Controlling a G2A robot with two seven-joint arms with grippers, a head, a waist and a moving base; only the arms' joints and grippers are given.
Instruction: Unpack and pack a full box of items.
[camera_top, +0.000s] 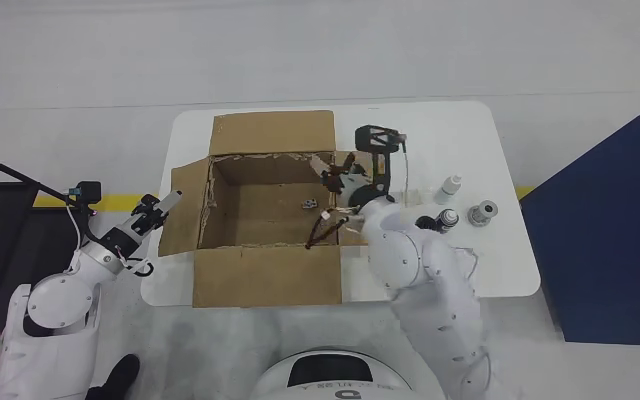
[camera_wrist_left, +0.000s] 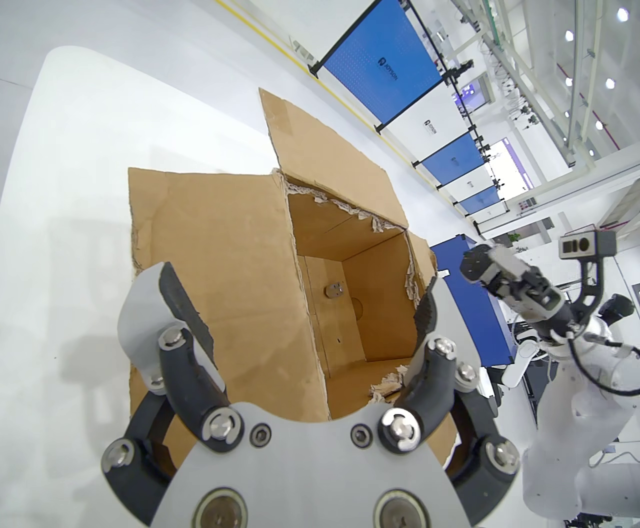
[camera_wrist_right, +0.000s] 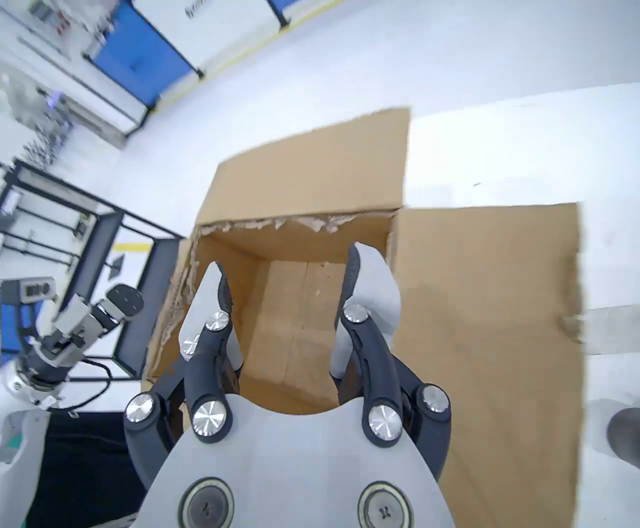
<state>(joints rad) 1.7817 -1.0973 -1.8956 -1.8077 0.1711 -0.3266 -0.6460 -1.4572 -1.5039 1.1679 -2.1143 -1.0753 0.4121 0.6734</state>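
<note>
At frame centre in the top view we log the cardboard box (camera_top: 270, 132), flaps open, on the white tabletop (camera_top: 455, 135). Right end effector (camera_wrist_right: 286, 259) over its right rim, fingers apart, empty; left end effector (camera_wrist_left: 299, 276) beyond the left flap, likewise spread.

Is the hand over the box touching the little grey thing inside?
Apart. Left wrist view: the grey thing lies alone inside the box; the right hand hangs beyond its rim.
</note>
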